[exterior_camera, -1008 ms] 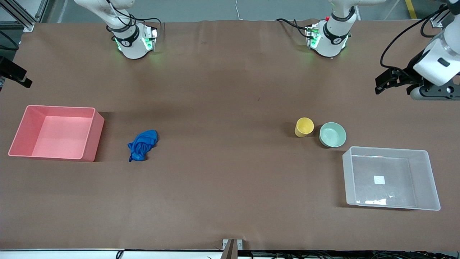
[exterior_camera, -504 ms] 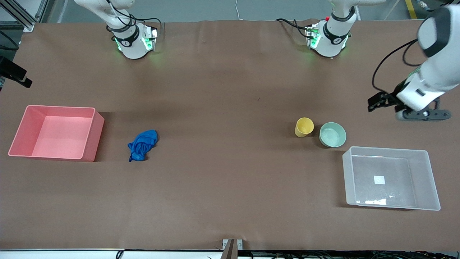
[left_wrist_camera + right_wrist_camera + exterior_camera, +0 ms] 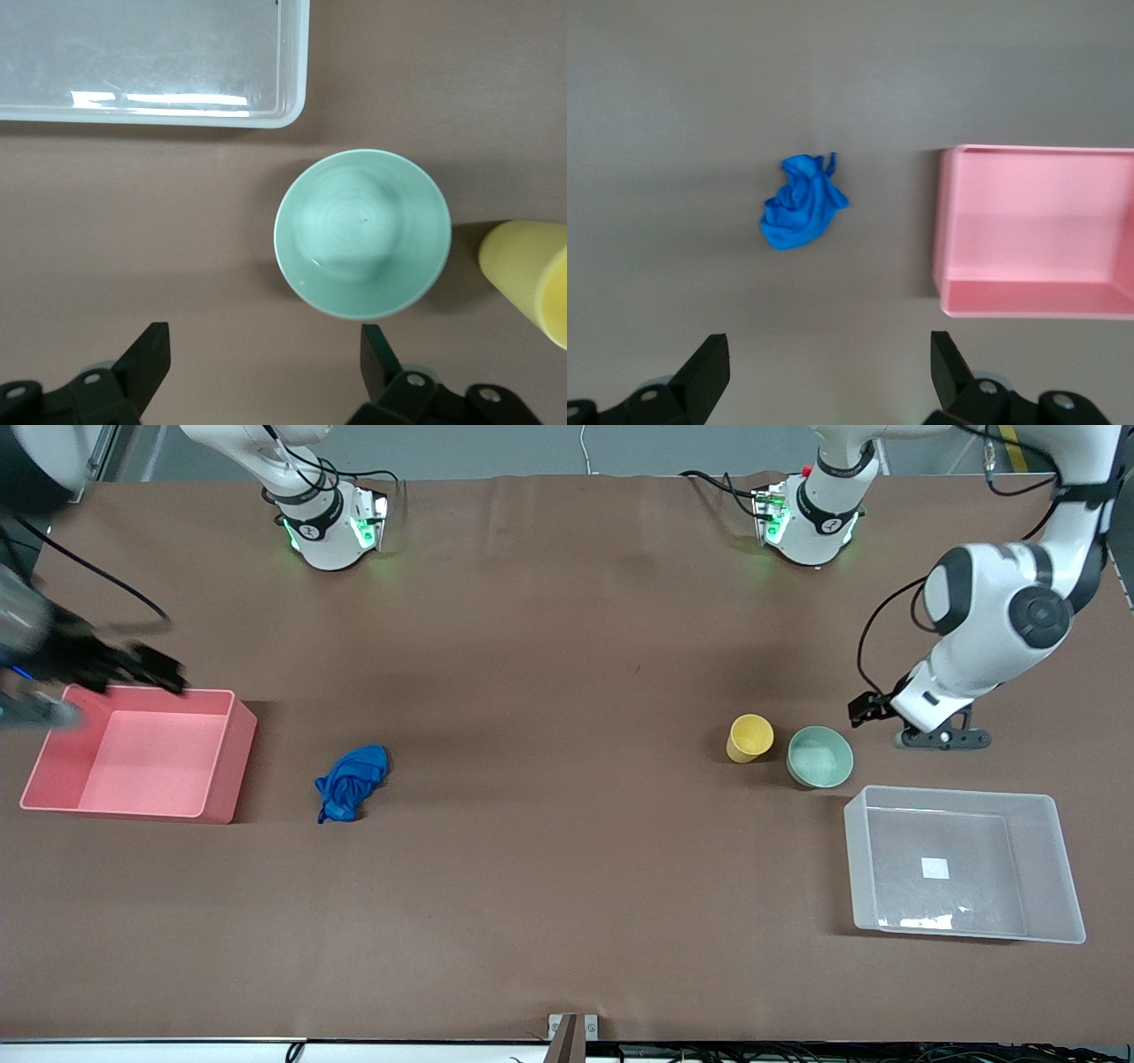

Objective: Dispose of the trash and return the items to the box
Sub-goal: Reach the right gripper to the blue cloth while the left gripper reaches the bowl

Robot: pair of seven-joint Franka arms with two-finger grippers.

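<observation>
The blue cloth wad [image 3: 352, 783] lies on the table beside the pink bin [image 3: 232, 757], toward the table's middle. It also shows in the right wrist view [image 3: 802, 214]. The yellow cup [image 3: 750, 738] and the mint-green bowl [image 3: 820, 756] stand side by side, just farther from the front camera than the clear box [image 3: 1067, 877]. My left gripper [image 3: 937, 739] is open and empty, low beside the bowl [image 3: 361, 232]; the cup [image 3: 532, 274] and the box's corner [image 3: 292, 62] also show there. My right gripper [image 3: 40, 713] is open and empty, high over the pink bin's outer edge.
The pink bin [image 3: 1036, 310] is empty. The clear box holds only its white label [image 3: 935, 868]. Both arm bases [image 3: 328, 531] stand along the table's edge farthest from the front camera. A small bracket [image 3: 571, 1032] sits at the nearest edge.
The left arm has swung in and come down from the table's end to beside the bowl. The right arm has come into the front view over the pink bin. Nothing on the table moved.
</observation>
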